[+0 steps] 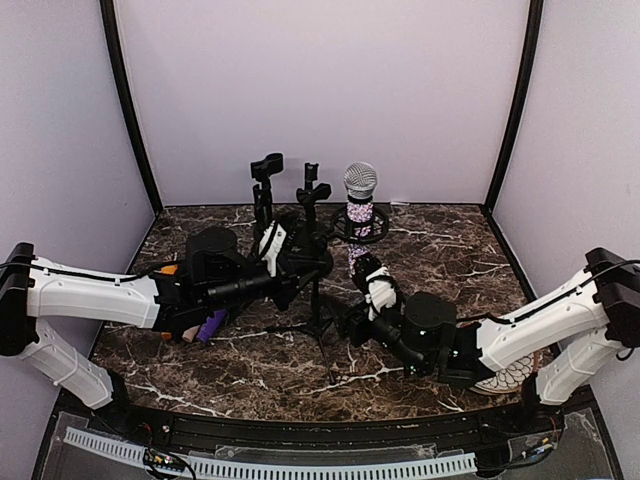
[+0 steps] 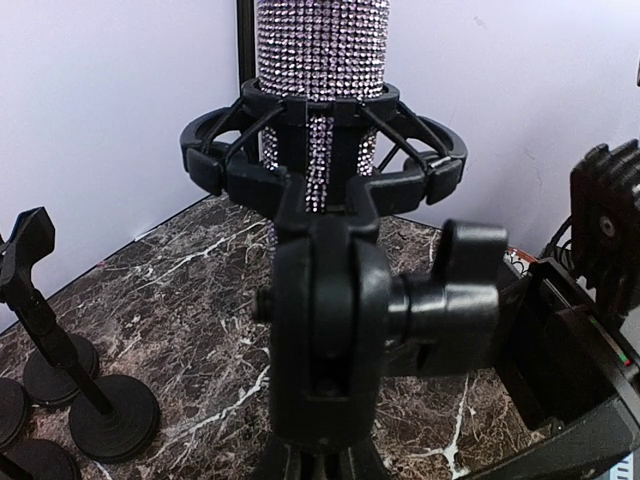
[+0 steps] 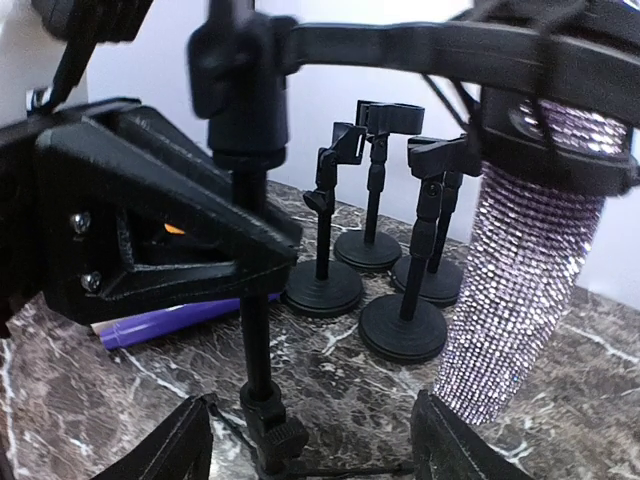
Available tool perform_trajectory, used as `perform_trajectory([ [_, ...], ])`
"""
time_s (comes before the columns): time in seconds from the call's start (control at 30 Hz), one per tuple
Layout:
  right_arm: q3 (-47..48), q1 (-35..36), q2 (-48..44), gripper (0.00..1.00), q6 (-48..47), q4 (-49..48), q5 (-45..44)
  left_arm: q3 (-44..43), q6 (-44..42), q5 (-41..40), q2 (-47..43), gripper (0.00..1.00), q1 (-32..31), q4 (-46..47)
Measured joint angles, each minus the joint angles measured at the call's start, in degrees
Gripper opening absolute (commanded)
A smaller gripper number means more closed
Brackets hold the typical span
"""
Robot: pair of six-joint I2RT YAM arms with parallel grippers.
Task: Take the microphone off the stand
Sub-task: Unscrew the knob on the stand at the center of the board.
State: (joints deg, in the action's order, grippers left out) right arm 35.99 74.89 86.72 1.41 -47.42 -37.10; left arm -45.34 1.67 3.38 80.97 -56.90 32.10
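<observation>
The microphone (image 1: 361,205) has a silver mesh head and a rhinestone body, and stands upright in the black shock-mount ring (image 1: 360,230) of the tripod stand (image 1: 316,300). In the left wrist view its body (image 2: 320,50) sits in the ring (image 2: 320,165) above the stand's joint (image 2: 325,320). My left gripper (image 1: 290,255) is shut on the stand's pole (image 3: 255,330) and is barely seen in its own view (image 2: 322,465). My right gripper (image 1: 362,272) is open and empty (image 3: 315,450). It is well above the table beside the pole, and the microphone's lower end (image 3: 520,290) hangs just above its right finger (image 3: 460,445).
Several small black desk stands (image 1: 290,190) stand at the back and show in the right wrist view (image 3: 400,320). A purple object (image 1: 212,325) lies under my left arm. A white patterned thing (image 1: 505,375) lies under my right arm. Walls enclose three sides.
</observation>
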Motion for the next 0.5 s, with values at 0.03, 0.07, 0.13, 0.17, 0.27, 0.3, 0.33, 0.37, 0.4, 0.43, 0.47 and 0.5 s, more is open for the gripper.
perform_trajectory([
  [0.03,-1.0,-0.3,-1.0,0.69,2.2,-0.6,0.6,0.0,0.0,0.0,0.0,0.0,0.0,0.0],
  [0.07,-2.2,-0.7,-1.9,0.69,4.3,-0.9,1.4,0.0,0.0,0.0,0.0,0.0,0.0,0.0],
  [0.13,-3.9,-1.7,-3.0,0.69,9.0,-1.4,3.4,0.0,0.0,0.0,0.0,0.0,0.0,0.0],
  [0.17,-4.9,-2.4,-3.4,0.69,11.6,-1.6,4.6,0.0,0.0,0.0,0.0,0.0,0.0,0.0],
  [0.27,-7.0,-4.9,-4.0,0.7,19.8,-2.3,9.0,0.0,0.0,0.0,0.0,0.0,0.0,0.0],
  [0.3,-7.4,-5.6,-4.0,0.7,22.1,-2.5,10.4,0.0,0.0,0.0,0.0,0.0,0.0,0.0],
  [0.33,-7.9,-6.6,-4.0,0.71,25.2,-3.0,11.7,0.0,0.0,0.0,0.0,0.0,0.0,0.0],
  [0.37,-8.2,-7.5,-3.9,0.7,28.1,-3.5,13.7,0.0,0.0,0.0,0.0,0.0,0.0,0.0],
  [0.4,-8.3,-8.2,-3.6,0.7,30.8,-4.0,15.3,0.0,0.0,0.0,0.0,0.0,0.0,0.0],
  [0.43,-8.3,-8.9,-3.1,0.7,33.3,-5.0,16.8,0.0,0.0,0.0,0.1,0.0,0.0,0.0],
  [0.47,-8.3,-9.4,-2.6,0.68,35.1,-5.9,18.1,0.0,0.0,0.0,0.1,0.0,0.0,0.0],
  [0.5,-8.3,-9.9,-1.6,0.67,37.4,-7.4,19.5,0.0,0.1,0.1,0.1,0.0,0.0,0.1],
])
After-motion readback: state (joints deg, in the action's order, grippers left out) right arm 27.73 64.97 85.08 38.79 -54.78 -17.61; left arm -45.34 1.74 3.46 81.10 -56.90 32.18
